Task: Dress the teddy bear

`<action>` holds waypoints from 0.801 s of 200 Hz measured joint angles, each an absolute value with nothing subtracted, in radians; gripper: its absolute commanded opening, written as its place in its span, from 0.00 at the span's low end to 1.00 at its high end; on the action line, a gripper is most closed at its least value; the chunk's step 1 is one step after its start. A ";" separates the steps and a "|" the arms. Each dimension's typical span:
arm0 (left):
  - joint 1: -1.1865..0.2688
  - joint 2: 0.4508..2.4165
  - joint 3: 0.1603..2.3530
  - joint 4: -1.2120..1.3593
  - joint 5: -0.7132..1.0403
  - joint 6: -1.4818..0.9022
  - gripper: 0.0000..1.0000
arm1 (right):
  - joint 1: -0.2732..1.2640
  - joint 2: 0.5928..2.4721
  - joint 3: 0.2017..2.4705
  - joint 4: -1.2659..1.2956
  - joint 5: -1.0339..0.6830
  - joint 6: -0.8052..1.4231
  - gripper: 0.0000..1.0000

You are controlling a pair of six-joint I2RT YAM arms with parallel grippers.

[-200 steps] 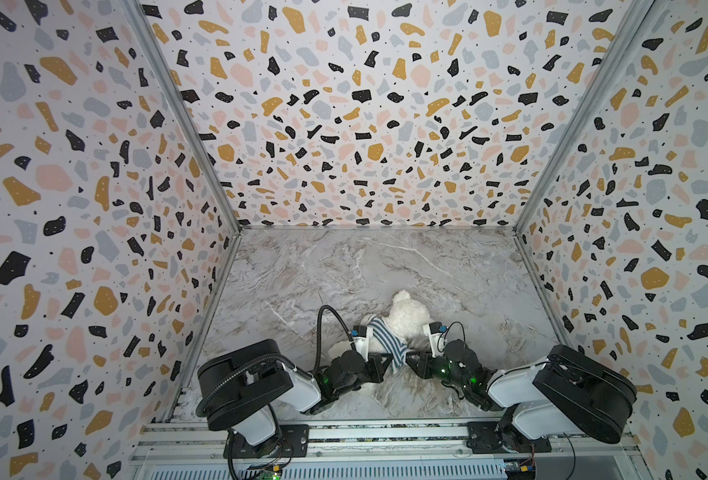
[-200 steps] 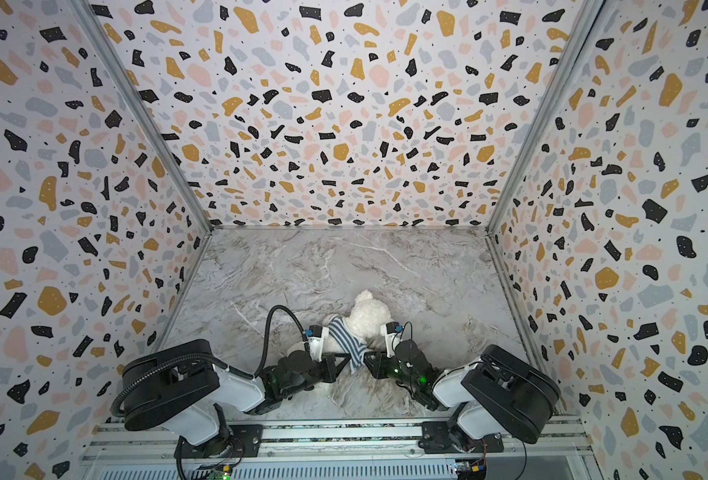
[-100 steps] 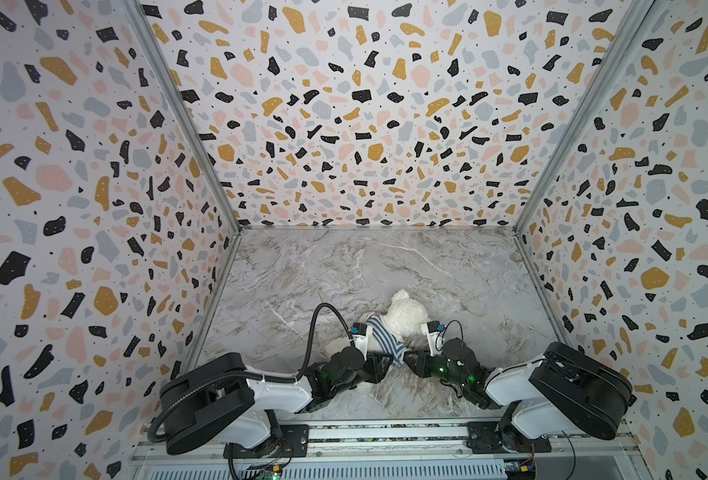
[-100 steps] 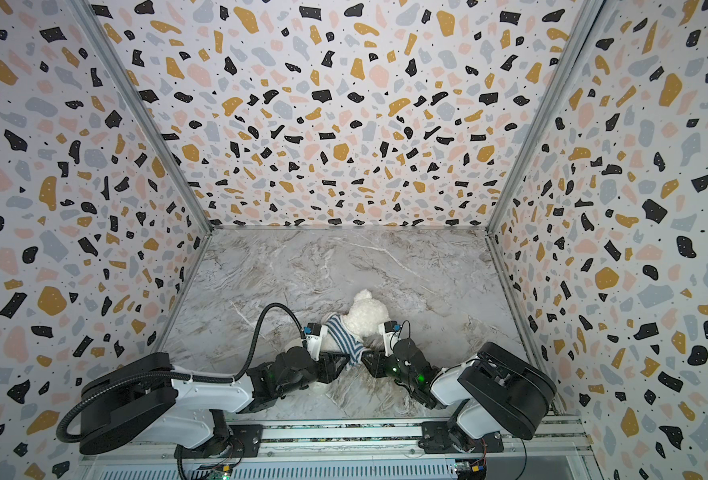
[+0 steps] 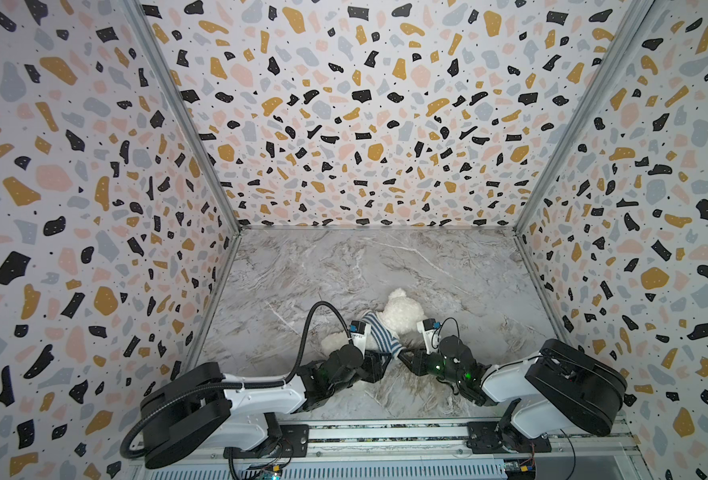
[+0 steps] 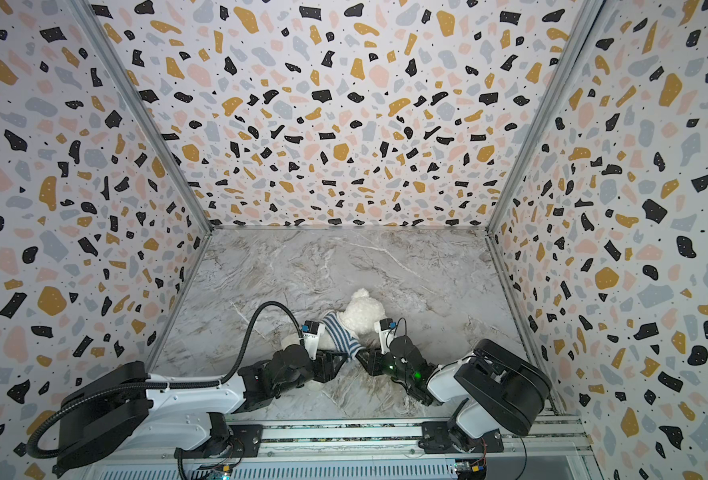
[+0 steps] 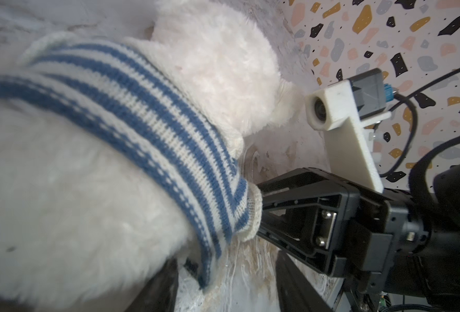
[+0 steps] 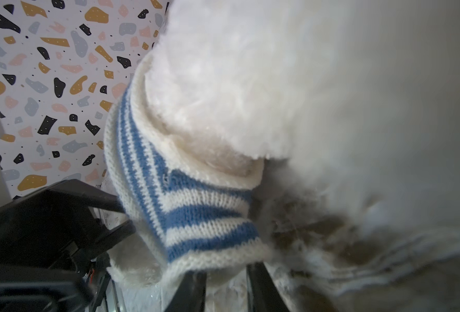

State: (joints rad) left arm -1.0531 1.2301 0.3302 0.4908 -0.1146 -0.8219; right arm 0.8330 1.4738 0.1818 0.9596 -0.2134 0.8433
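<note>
Two grippers work low at the front middle of the table. The right gripper (image 7: 261, 213) has its fingers nearly closed. They pinch the sleeve cuff of the striped shirt (image 7: 142, 129), which is pulled to a tight point there. The left gripper (image 8: 125, 218) has its fingers spread apart, with the table and the shirt's edge showing between them. It sits just beside the shirt and the bear's fluffy body. A second ago those fingers were already apart.

The blue-and-white shirt sits on the teddy bear (image 5: 400, 311) like a collar. It is bunched around the neck under the head, and white fur shows below it. The bear lies on the marble table (image 5: 385, 266) between the two grippers, with its head toward the back wall (image 5: 364, 124). It is in the same spot as a second ago.

The left arm (image 5: 260, 390) is the big change. Its big black part stood up high before, and now it lies low and long near the front rail (image 5: 385, 432). The right arm (image 5: 551, 382) sits bent, much as it was.
</note>
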 measured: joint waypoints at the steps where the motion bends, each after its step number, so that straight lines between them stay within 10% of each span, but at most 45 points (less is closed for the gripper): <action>1: -1.053 1.225 0.330 0.488 -0.115 -0.822 0.58 | 0.833 1.475 0.183 0.960 -0.213 0.843 0.27; 129: -0.990 1.222 0.282 0.443 -0.105 -0.797 0.61 | 0.843 1.519 0.215 0.971 -0.219 0.824 0.31; 160: -0.989 1.265 0.292 0.481 -0.081 -0.775 0.49 | 0.843 1.519 0.245 0.948 -0.215 0.805 0.31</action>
